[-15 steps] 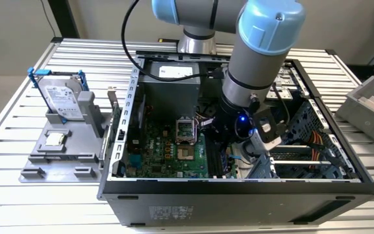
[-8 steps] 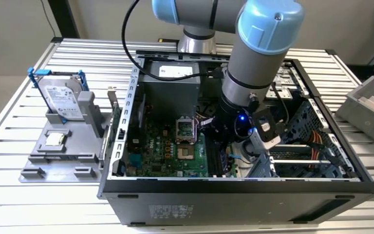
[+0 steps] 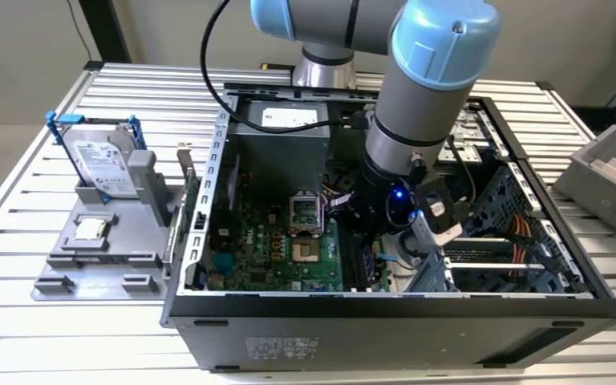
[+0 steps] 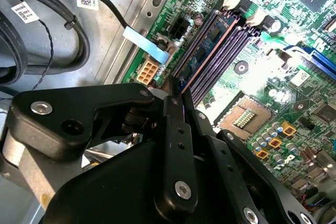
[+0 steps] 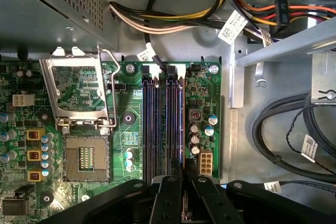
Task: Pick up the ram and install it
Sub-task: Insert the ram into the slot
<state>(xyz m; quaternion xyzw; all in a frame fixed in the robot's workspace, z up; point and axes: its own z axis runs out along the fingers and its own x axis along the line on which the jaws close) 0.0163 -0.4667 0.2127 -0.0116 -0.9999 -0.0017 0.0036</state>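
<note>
The ram (image 4: 207, 45) is a thin bluish stick with dark chips. It stands on edge along the outermost of the black motherboard slots (image 4: 223, 56), by the white latches. In the first wrist view the ram (image 5: 182, 124) shows edge-on beside the slots (image 5: 157, 124). My gripper (image 4: 177, 94) is shut on the ram's near end, and its black fingers (image 5: 193, 174) pinch the ram from both sides. In the exterior view the gripper (image 3: 378, 255) reaches down into the open computer case (image 3: 394, 309), over the green motherboard (image 3: 276, 249). Whether the ram is fully seated I cannot tell.
An empty CPU socket (image 5: 86, 161) with its raised metal frame lies beside the slots. Thick black cables (image 5: 283, 145) and coloured wires (image 5: 173, 22) run close by. Outside the case a silver hard drive (image 3: 105, 164) and a small square chip (image 3: 91, 229) sit on a grey fixture (image 3: 73, 277). A grey bin (image 3: 613, 172) stands at the exterior view's right.
</note>
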